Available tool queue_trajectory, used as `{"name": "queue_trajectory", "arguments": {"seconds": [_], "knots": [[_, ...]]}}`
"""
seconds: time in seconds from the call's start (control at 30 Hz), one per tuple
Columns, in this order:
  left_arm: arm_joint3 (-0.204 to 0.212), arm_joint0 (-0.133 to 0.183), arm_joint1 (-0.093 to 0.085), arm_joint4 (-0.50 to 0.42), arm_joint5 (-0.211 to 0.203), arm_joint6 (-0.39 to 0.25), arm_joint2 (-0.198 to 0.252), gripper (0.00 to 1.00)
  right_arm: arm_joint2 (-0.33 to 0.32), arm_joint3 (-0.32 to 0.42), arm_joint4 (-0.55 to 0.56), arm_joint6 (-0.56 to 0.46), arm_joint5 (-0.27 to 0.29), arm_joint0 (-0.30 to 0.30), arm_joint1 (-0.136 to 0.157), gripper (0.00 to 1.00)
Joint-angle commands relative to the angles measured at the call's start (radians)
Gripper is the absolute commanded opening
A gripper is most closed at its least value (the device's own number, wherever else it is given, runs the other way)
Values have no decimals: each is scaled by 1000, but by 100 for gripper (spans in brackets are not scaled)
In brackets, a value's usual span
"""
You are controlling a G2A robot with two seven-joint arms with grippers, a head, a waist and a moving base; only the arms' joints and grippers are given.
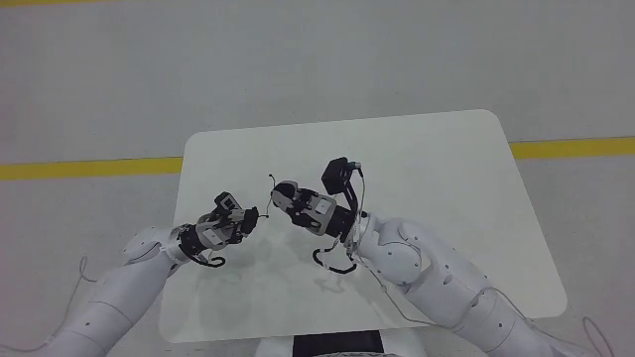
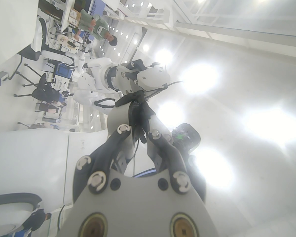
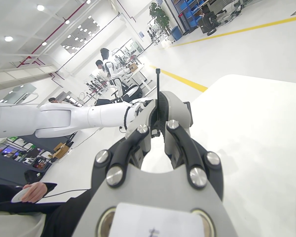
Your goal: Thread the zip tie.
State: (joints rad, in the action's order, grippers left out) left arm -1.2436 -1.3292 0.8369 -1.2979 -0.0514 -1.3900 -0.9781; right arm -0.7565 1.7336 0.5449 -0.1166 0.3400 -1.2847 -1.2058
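Zip tie [image 3: 158, 80] — grippers nose to nose, frame centre.
Your R gripper [image 3: 158, 103] clamps it, strap pointing straight out; L gripper [image 2: 138, 106], pinching the tail, sits just opposite.

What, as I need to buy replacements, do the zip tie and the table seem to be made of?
Zip tie: probably a plastic such as nylon, matte black. It is a thin, narrow strip standing straight out from the right hand.
Table: smooth, plain white top with rounded corners, perhaps laminate or painted board. What lies under the surface cannot be told.
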Motion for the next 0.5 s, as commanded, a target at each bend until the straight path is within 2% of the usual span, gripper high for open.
{"name": "queue_trajectory", "arguments": {"seconds": [0.0,0.47], "knots": [[0,0,0,0,0,0,0,0,0,-2,-2,1,0,0,0,0],[0,0,0,0,0,0,0,0,-1,-6,-5,-3,0,-1,1,0]]}}
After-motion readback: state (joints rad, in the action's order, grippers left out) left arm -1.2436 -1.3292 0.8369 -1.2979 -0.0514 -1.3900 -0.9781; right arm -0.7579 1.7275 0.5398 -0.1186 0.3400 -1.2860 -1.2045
